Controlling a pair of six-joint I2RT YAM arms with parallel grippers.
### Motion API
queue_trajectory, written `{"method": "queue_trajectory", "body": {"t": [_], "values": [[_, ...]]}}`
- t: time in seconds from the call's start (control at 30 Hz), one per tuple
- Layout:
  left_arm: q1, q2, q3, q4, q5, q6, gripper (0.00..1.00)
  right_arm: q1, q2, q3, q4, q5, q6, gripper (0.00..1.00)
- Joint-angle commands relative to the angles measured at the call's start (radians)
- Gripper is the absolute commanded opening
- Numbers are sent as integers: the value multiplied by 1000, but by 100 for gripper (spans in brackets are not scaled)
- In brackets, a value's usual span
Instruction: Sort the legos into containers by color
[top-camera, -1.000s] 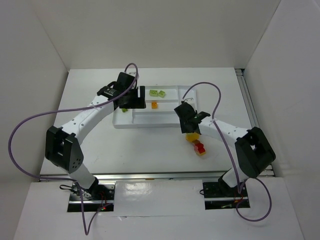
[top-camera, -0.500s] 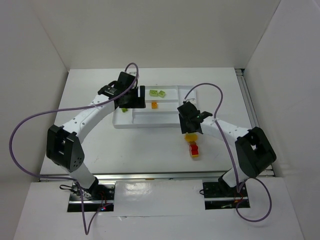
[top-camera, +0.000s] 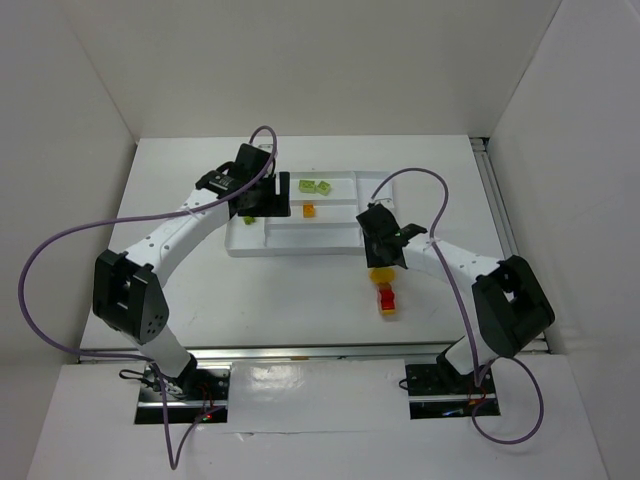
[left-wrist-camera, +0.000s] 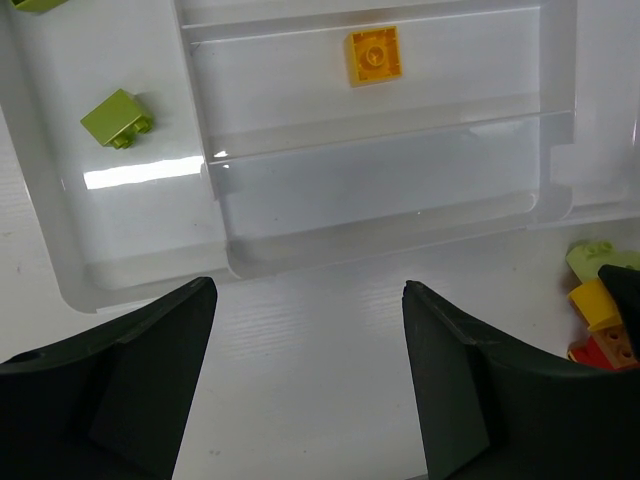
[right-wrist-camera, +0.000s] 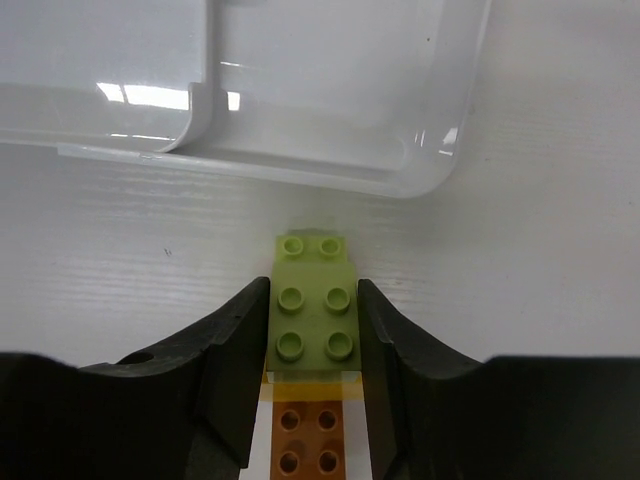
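Note:
The white tray lies mid-table. It holds two lime green legos, an orange lego and two green legos. My left gripper hovers open and empty over the tray's left part; the left wrist view shows the orange lego and two green ones. My right gripper is just in front of the tray's right corner. In the right wrist view it is shut on a lime green lego that sits on a yellow sliver and an orange-brown lego.
A yellow lego and a red lego lie on the table just in front of the right gripper. The tray's rounded corner is right ahead of the held lego. White walls enclose the table on three sides.
The right gripper has shifted slightly right and to the front. The red lego has slid a little to the left. The left arm has not moved.

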Motion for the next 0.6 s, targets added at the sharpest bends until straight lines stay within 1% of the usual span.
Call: {"method": "queue_trajectory", "body": {"t": [0.0, 0.07, 0.1, 0.2, 0.27, 0.3, 0.33, 0.37, 0.4, 0.43, 0.47, 0.53, 0.57], "values": [[-3, 8, 40, -3, -11, 18, 86, -5, -35, 15, 15, -11, 34, 33], [-3, 8, 49, -3, -24, 18, 86, -5, -56, 28, 0, -11, 48, 29], [-3, 8, 66, -3, -53, 30, 86, -5, -57, 42, -15, 1, 57, 27], [-3, 17, 114, -23, -77, 74, 86, -14, -95, 82, -69, 23, 68, 26], [-3, 17, 123, -23, -27, 99, 86, -25, -104, 117, -97, 23, 79, 26], [-3, 17, 123, -11, 4, 123, 86, -25, -128, 128, -118, 23, 79, 25], [-3, 6, 123, 7, 72, 123, 86, -36, -139, 137, -118, 23, 79, 25], [-15, -6, 103, 24, 100, 123, 86, -48, -150, 151, -132, 23, 79, 25], [-33, -6, 86, 47, 134, 134, 86, -48, -171, 151, -132, 1, 79, 25], [-47, -18, 48, 70, 213, 145, 86, -65, -184, 160, -132, -9, 79, 23], [-61, -18, 33, 108, 250, 145, 86, -85, -195, 160, -132, -23, 79, 23], [-96, -9, 8, 133, 341, 154, 86, -111, -213, 160, -132, -72, 79, 23], [-96, -9, 8, 149, 440, 154, 86, -125, -227, 160, -122, -91, 79, 23]]}}
